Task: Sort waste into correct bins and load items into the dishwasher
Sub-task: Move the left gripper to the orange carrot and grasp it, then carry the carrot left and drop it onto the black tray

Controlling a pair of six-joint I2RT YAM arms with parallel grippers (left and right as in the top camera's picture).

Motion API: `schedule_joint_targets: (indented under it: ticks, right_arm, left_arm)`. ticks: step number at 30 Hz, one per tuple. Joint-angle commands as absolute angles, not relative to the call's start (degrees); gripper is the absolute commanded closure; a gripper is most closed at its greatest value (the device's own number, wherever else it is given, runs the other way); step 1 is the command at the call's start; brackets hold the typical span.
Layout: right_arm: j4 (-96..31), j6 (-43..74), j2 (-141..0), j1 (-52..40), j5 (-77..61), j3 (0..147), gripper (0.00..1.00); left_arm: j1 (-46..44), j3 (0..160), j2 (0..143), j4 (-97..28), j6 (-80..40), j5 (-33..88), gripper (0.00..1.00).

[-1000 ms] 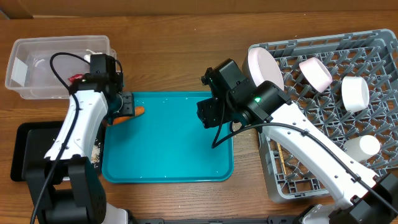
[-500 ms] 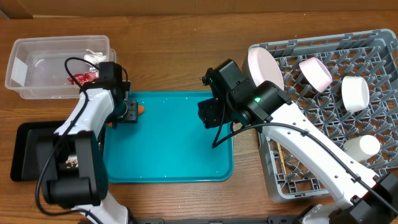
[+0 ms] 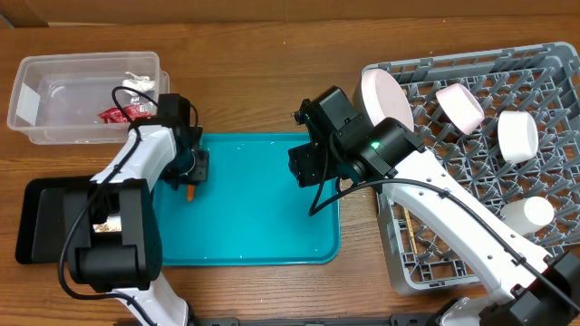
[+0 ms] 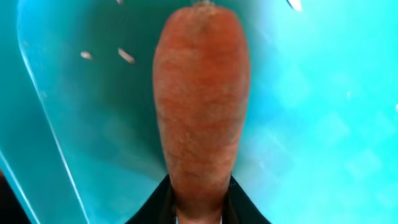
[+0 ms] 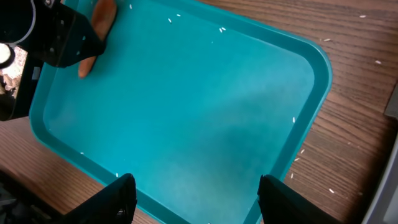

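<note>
My left gripper (image 3: 192,170) is shut on the orange carrot (image 3: 191,191) and holds it over the left end of the teal tray (image 3: 254,213). In the left wrist view the carrot (image 4: 202,106) fills the frame, clamped between the jaws (image 4: 199,208), with a few rice grains (image 4: 126,56) on the tray. My right gripper (image 3: 304,165) hangs open and empty over the tray's right part, as the right wrist view (image 5: 196,199) shows. The clear tub (image 3: 27,113) holds the red wrapper (image 3: 116,114) and white paper (image 3: 140,84). The black tray (image 3: 41,226) holds brown scraps (image 3: 109,226).
The grey dish rack (image 3: 471,181) on the right holds the white plate (image 3: 385,98), two bowls (image 3: 460,106) (image 3: 517,136), a cup (image 3: 527,213) and chopsticks (image 3: 410,237). Rice grains lie scattered on the teal tray (image 5: 186,112) and on the wood beside it.
The carrot now points toward the table's front instead of to the right. The right arm has not moved.
</note>
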State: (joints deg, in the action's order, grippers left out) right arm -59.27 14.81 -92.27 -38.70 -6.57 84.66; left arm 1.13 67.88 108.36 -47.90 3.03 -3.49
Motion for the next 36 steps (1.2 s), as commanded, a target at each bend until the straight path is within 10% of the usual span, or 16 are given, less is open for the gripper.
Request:
schedule_joint_targets:
  ticks: [1, 20, 36]
  right_arm:
    - [-59.37, 15.03, -92.40, -38.61, -6.02, 85.56, 0.34]
    - [-61.45, 15.03, -92.40, -38.50, -3.42, 85.58, 0.34]
    - [-62.30, 15.03, -92.40, -38.50, -2.39, 85.58, 0.34]
  left_arm:
    - [1.04, 71.40, 109.80, -51.37, 2.70, -3.42, 0.87]
    - [3.01, 75.48, 93.65, -63.96, -7.79, -10.81, 0.96]
    - [26.33, 71.42, 91.61, -59.46, -24.08, -11.49, 0.96]
